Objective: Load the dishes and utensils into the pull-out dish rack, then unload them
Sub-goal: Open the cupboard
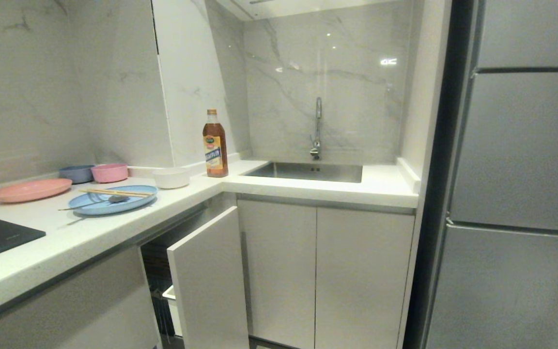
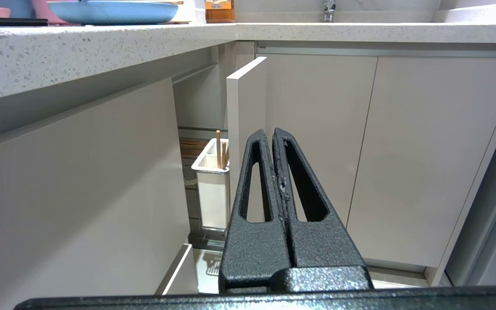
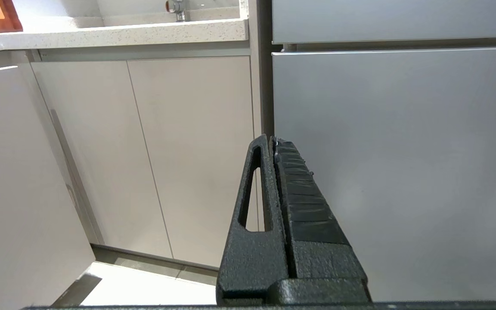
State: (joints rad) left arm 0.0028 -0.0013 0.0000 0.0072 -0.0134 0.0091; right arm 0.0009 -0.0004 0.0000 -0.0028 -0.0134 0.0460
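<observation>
On the counter at the left lies the light-blue plate [image 1: 113, 199], with the wooden chopsticks [image 1: 114, 192] and the silver spoon [image 1: 97, 202] resting across it. Just behind it stands the white bowl [image 1: 171, 177]. Below the counter, the pull-out dish rack's white front panel [image 1: 209, 276] stands partly pulled out; wire and a white tray edge show behind it. Neither arm appears in the head view. My left gripper [image 2: 272, 131] is shut and empty, low in front of the rack panel [image 2: 246, 129]. My right gripper [image 3: 271, 140], also shut and empty, faces the cabinet doors and the fridge.
A pink plate [image 1: 31, 189], a grey-blue bowl [image 1: 76, 173] and a pink bowl [image 1: 110, 172] sit further left. An oil bottle [image 1: 215, 144] stands beside the sink [image 1: 310, 171]. A grey fridge [image 1: 521, 194] fills the right. Inside the rack a white caddy [image 2: 211, 189] holds wooden sticks.
</observation>
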